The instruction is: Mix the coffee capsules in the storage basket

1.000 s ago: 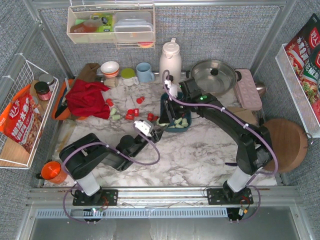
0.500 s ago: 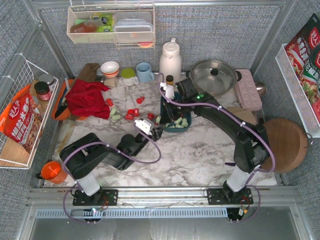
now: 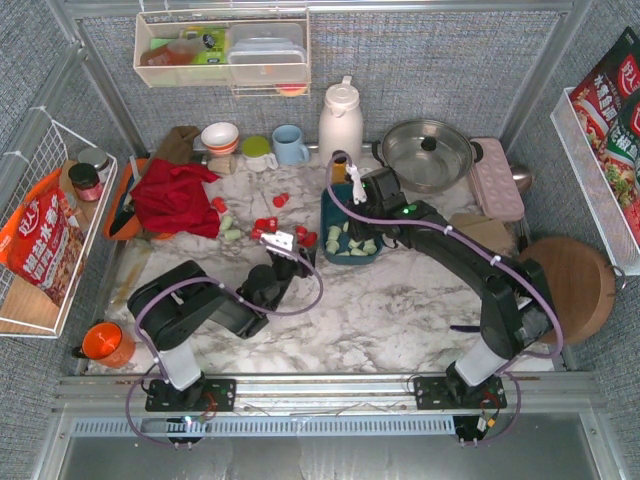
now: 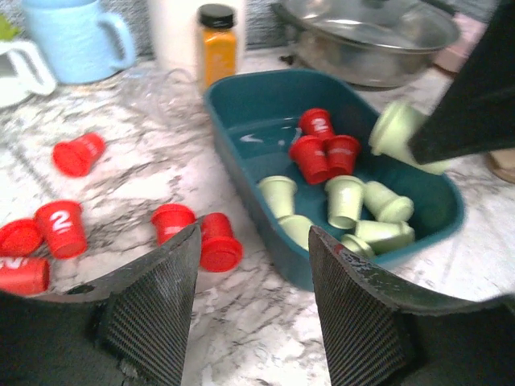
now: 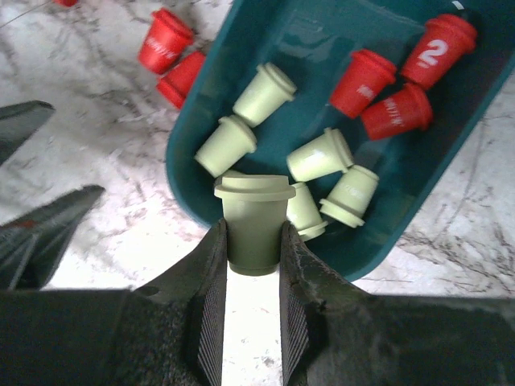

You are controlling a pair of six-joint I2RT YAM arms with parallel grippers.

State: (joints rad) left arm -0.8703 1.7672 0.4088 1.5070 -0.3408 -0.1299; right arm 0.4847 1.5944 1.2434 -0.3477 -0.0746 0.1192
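Table (image 3: 400, 300), marble: I see the teal basket (image 4: 257, 104) sitting near the middle of its back edge, with three red capsules (image 4: 322, 145) toward the basket's far end and several pale green capsules (image 4: 346, 201) nearer me. My right gripper (image 5: 253, 233) hangs over the basket, clamped on one green capsule (image 5: 253, 213). My left gripper (image 4: 253, 237) stands open and empty just off the basket's left wall, with loose red capsules (image 4: 60, 229) on the table beyond it.

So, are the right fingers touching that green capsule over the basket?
Touching. The right wrist view shows both right fingers pressed against the sides of the green capsule, with no gap, above the basket.
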